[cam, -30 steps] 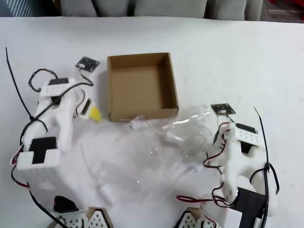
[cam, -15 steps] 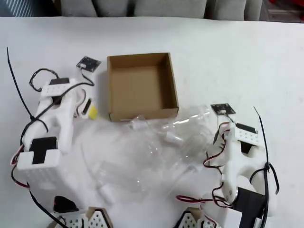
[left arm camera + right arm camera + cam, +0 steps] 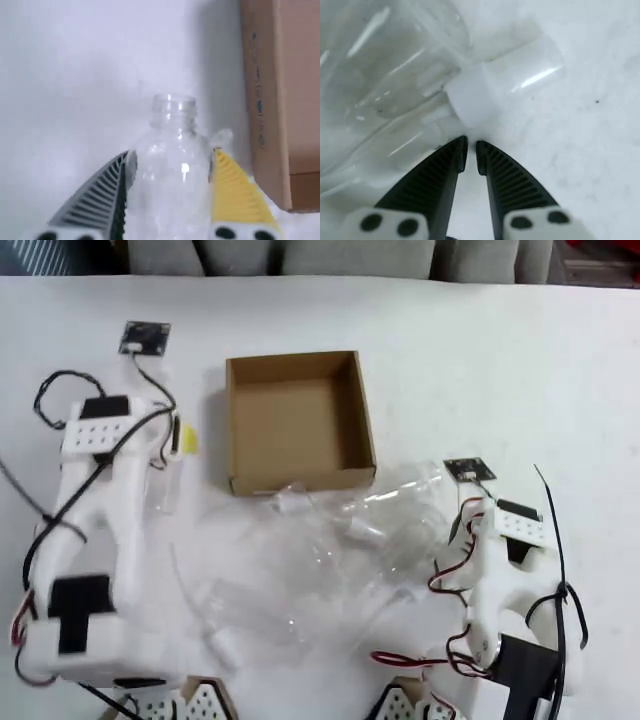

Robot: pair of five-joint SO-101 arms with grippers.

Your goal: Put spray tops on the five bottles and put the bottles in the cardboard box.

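Observation:
A cardboard box (image 3: 300, 420) stands open and empty at the table's middle. Left of it, my left gripper (image 3: 178, 445) is shut on a clear bottle. In the left wrist view the bottle (image 3: 170, 170) sits between the grey and yellow fingers (image 3: 227, 185) of that gripper (image 3: 171, 154), its neck open without a spray top, beside the box's wall (image 3: 280, 100). A pile of clear bottles and white spray tops (image 3: 320, 550) lies in front of the box. My right gripper (image 3: 470, 145) is shut with nothing in it, just short of a white spray top (image 3: 475, 97) with a clear cap.
The right arm (image 3: 505, 550) rests at the pile's right edge. Loose cables trail from both arms. Grey cushions (image 3: 330, 255) line the far edge of the white table (image 3: 480, 360).
My left arm has stretched away from the front edge, carrying the bottle up along the box's left side. The right arm and the pile have not moved.

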